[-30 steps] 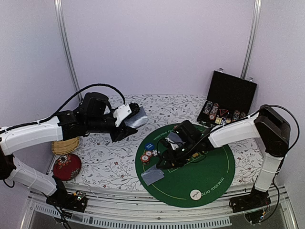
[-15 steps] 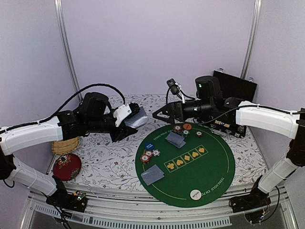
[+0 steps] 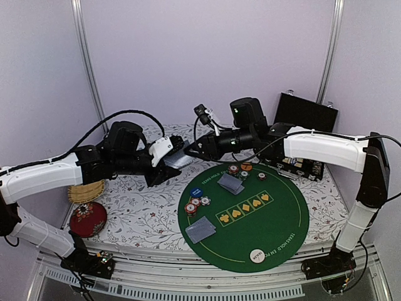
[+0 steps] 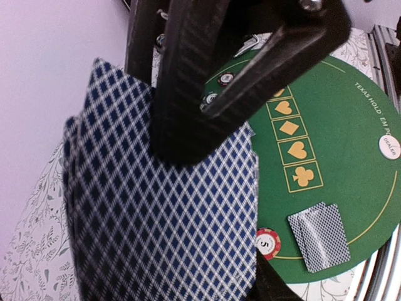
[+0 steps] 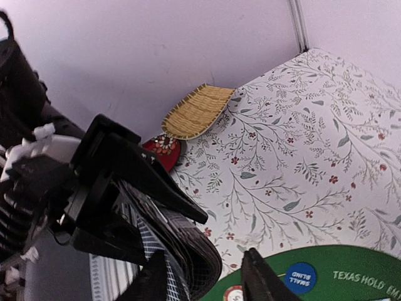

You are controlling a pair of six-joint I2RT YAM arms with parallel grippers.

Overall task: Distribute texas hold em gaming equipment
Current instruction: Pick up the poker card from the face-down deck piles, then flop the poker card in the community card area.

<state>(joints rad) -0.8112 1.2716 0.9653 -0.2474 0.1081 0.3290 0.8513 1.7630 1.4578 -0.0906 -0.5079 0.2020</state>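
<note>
My left gripper (image 3: 177, 157) is shut on a deck of playing cards (image 3: 182, 156) with blue-white diamond backs, held above the flowered cloth left of the green mat (image 3: 276, 219). The deck (image 4: 163, 213) fills the left wrist view, one black finger (image 4: 188, 94) across it. My right gripper (image 3: 190, 152) is open at the deck's edge; in the right wrist view its fingertips (image 5: 257, 276) stand either side of the deck's corner (image 5: 194, 266). On the mat lie two small card piles (image 3: 230, 183) (image 3: 200, 230), red-white chips (image 3: 194, 204), a blue disc (image 3: 196, 192), an orange disc (image 3: 246, 166) and a white disc (image 3: 256, 255).
An open black chip case (image 3: 301, 135) stands at the back right. A woven basket (image 3: 86, 191) and a red round cushion (image 3: 88, 218) sit at the left edge, also in the right wrist view (image 5: 197, 111). Both arms meet over the cloth's middle.
My right gripper has risen from low over the mat and swung left to the deck's edge. The left gripper and the deck have stayed still.
</note>
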